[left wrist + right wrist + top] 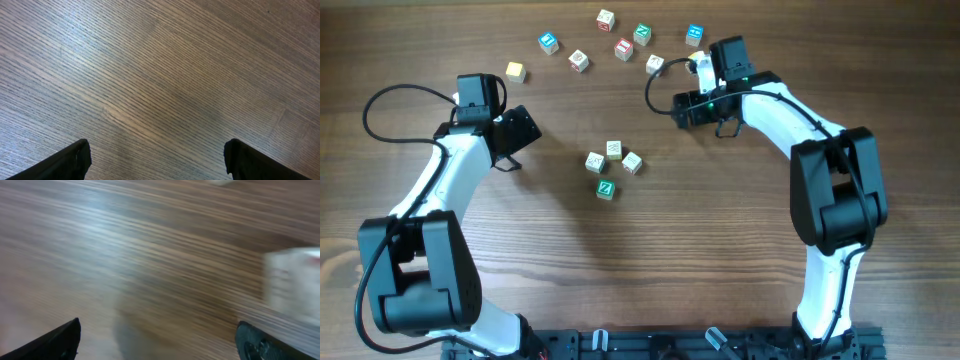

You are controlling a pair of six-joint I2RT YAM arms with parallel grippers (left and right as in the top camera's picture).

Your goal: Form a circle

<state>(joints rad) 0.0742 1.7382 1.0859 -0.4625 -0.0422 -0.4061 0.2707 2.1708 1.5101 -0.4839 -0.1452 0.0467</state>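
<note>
Three pale cubes [614, 149] and a green Z cube [606, 188] lie close together in an open arc at the table's middle; no closed circle shows. My left gripper [512, 150] hovers left of that group, open, and its wrist view shows only bare wood between the fingers [75, 157]. My right gripper [680, 108] is up and to the right of the group, open and empty [158, 325]. The right wrist view is blurred by motion, with a pale cube [292, 285] at its right edge, outside the jaws.
Loose cubes are scattered along the far edge: yellowish [515, 71], blue [549, 42], pale [578, 60], pale [606, 18], red [624, 48], green [642, 33], pale [655, 64], blue [694, 36]. A black cable loop [650, 92] hangs beside the right gripper.
</note>
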